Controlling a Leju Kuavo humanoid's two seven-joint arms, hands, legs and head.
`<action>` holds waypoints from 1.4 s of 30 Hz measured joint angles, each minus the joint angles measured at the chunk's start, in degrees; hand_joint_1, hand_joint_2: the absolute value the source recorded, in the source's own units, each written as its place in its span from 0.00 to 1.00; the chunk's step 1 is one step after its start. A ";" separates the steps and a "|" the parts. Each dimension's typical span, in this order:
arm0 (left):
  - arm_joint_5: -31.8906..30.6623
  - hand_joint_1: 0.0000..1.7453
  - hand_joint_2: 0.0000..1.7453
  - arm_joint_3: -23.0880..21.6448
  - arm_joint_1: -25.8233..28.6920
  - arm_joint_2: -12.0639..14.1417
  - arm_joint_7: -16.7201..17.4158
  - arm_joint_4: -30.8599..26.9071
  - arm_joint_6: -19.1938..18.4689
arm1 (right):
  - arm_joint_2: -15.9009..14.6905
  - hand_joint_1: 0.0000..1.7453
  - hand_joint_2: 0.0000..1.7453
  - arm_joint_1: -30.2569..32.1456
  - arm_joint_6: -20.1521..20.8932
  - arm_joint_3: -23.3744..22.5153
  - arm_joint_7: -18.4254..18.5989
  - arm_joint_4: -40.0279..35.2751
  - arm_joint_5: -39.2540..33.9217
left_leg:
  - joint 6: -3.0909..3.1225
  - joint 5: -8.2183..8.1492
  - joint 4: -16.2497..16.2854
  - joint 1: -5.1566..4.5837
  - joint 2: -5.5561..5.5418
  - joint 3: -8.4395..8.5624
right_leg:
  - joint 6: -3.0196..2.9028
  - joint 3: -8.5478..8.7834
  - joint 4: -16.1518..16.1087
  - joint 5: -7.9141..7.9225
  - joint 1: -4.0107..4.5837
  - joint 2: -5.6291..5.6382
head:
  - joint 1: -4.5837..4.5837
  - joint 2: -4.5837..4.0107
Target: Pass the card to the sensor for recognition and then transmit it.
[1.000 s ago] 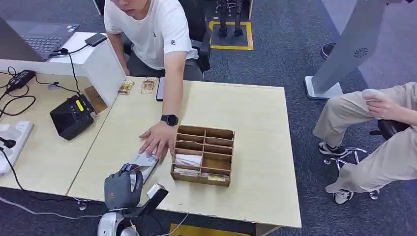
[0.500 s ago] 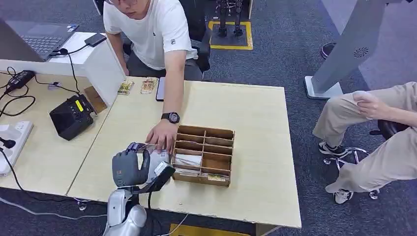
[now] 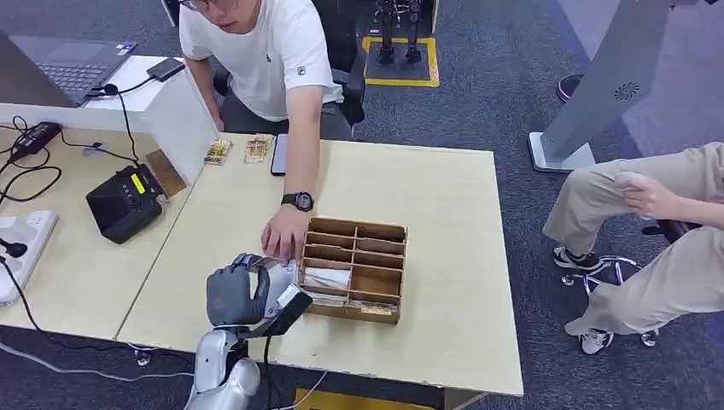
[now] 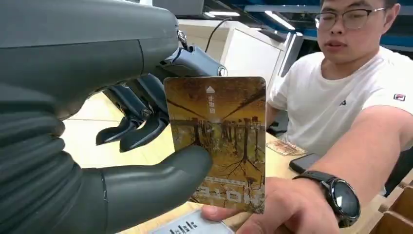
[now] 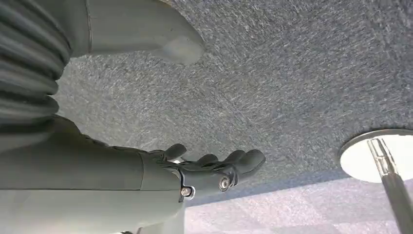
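Card [image 4: 216,141] upright, long axis vertical

Card [image 4: 216,141]: golden-brown, printed with bare trees and white lettering. Upright, at nine o'clock of the wooden organizer [image 3: 353,268]. Sensor [image 3: 125,202]: black box, table's ten o'clock.

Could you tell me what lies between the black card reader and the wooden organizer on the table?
In the head view, the person's hand and the robot's left hand with the card lie between the card reader and the wooden organizer.
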 joint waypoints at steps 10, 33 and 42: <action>-1.00 1.00 1.00 -0.44 0.02 0.52 0.68 3.39 0.00 | -0.35 0.00 1.00 -0.01 0.00 0.00 -0.17 0.50 0.85 | 0.00 0.00 0.00 0.00 0.00 0.00 | 0.00 0.00 0.00 0.00 0.00 0.00 | 0.00 0.00; 0.31 1.00 1.00 -3.48 -1.27 1.62 1.55 8.70 -0.02 | -1.03 0.00 1.00 -0.02 0.00 0.00 -0.52 1.33 2.05 | 0.00 0.00 0.00 0.00 -0.01 0.07 | 0.00 0.11 0.00 0.00 0.00 -0.04 | 0.00 0.00; 0.53 1.00 1.00 -6.40 -3.17 2.55 3.74 12.11 -3.21 | -1.16 0.00 1.00 -0.03 0.00 0.00 -0.96 1.79 2.27 | 0.00 0.00 -0.03 -0.01 -0.07 0.26 | 0.01 0.36 0.00 -0.01 0.00 -0.09 | 0.02 0.00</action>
